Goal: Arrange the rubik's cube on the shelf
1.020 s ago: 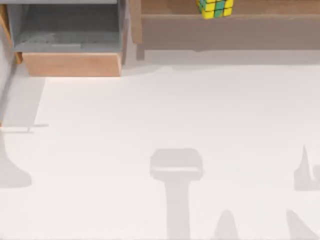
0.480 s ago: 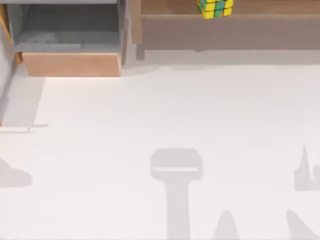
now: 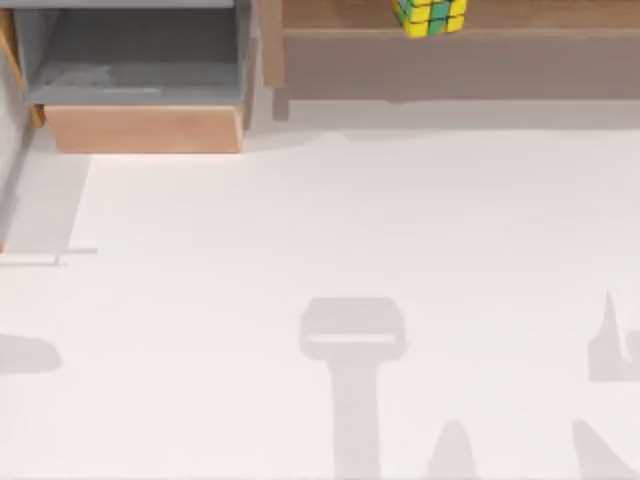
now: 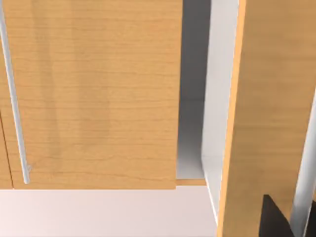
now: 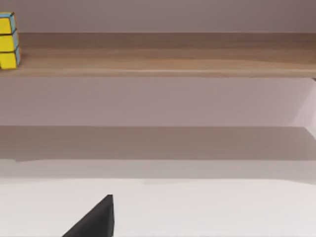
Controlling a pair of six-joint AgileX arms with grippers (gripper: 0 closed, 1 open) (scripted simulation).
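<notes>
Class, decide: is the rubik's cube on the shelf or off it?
On it. The cube rests on the shelf board in the top view, and sits on its surface in the right wrist view.

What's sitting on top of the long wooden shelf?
The rubik's cube sits on the shelf, near its front edge; the right wrist view shows its yellow tiles resting on the board. The top view's edge cuts off the cube's top and the shelf's back part.

Cube (image 3: 430, 15): yellow and green tiles, some blue, dark grid lines.
Shelf (image 3: 340, 14): light-brown wood grain, tan-grey front.
Box (image 3: 140, 128): orange-brown wood, grey inside.
Table (image 3: 300, 220): white, grey shadows.
</notes>
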